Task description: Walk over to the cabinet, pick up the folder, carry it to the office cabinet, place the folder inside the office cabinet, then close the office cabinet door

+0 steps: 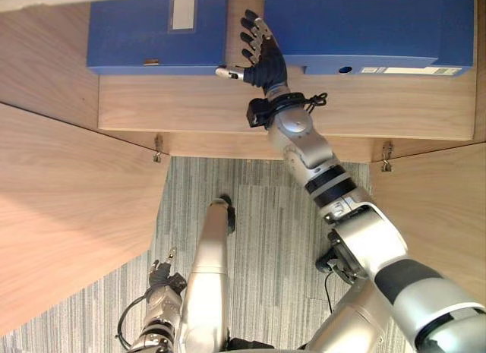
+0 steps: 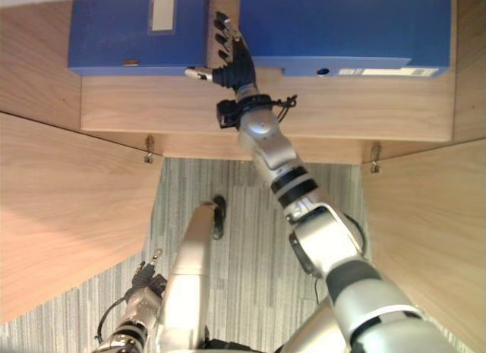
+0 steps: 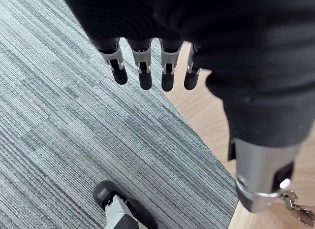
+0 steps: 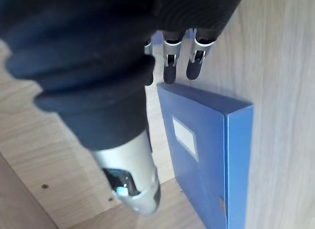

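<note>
Reaching top centre with spread, empty right robot hand [image 1: 266, 61] between left folder [image 1: 152, 30] and right folder [image 1: 364, 26], both cropped above; dangling left robot hand [image 3: 145, 76] slack, empty.

A wooden cabinet shelf [image 1: 228, 110] is carrying two blue folders: one folder [image 1: 152, 34] is lying at the shelf's left end, another folder [image 1: 372, 26] at its right end, a gap between them.

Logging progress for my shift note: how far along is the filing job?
Done, apparently: the left blue folder and the right blue folder lie on the cabinet shelf, and the right hand, open between them, holds nothing. In hand: that hand sits inside the cabinet. Left: the left door and right door stand open, so closing is not yet done. The left hand hangs open over the carpet.
</note>
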You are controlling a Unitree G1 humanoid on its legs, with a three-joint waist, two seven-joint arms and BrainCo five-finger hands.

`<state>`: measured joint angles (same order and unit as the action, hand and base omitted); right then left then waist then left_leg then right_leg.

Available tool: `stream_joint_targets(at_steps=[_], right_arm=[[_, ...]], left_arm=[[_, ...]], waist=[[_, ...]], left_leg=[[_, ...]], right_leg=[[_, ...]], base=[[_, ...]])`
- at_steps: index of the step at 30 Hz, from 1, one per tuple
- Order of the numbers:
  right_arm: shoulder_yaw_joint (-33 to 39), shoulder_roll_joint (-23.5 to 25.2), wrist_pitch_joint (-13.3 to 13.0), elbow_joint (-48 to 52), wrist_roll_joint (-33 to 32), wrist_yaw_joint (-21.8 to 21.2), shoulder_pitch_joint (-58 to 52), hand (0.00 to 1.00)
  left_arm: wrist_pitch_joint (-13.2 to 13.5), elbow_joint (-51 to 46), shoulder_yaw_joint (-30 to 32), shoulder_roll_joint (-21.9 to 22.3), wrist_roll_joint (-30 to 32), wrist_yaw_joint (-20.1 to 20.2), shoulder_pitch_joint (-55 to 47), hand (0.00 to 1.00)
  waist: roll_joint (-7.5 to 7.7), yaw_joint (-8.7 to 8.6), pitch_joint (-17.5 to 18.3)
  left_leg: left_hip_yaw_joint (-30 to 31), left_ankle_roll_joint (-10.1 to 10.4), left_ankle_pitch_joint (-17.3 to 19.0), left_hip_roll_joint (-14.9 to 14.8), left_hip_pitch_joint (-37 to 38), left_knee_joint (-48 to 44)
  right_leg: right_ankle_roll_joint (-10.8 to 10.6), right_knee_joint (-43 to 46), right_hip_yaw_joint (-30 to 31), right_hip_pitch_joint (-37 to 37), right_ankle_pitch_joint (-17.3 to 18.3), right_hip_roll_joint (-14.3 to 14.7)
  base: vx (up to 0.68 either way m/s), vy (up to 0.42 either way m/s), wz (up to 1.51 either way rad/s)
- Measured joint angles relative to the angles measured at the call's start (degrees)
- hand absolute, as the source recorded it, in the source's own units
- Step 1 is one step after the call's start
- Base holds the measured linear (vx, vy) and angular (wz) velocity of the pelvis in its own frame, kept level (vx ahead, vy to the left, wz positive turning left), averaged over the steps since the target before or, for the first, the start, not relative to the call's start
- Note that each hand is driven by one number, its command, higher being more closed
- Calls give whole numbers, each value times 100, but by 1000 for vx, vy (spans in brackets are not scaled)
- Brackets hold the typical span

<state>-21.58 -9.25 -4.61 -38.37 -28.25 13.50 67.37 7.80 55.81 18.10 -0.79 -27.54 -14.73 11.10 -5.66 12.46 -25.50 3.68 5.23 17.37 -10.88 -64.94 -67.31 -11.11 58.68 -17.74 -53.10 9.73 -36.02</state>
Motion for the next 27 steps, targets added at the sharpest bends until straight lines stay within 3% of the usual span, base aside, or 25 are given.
stream_joint_targets(at_steps=[16,27], right_arm=[[32,-755,112,-362,9,-7,52,0],[415,-854,128,-282,15,46,13,0]], left_arm=[[-29,86,-117,-80,-4,2,20,0],[-60,137,-118,-116,-162,3,21,0]], waist=[[7,-176,3],[13,-240,0]], left_leg=[[-40,-33,-18,-36,0,-20],[-48,-35,-21,-136,14,-6]], right_leg=[[20,12,83,-85,-18,34],[31,-6,90,-106,-26,123]], base=[[4,-7,-1],[7,-8,-3]])
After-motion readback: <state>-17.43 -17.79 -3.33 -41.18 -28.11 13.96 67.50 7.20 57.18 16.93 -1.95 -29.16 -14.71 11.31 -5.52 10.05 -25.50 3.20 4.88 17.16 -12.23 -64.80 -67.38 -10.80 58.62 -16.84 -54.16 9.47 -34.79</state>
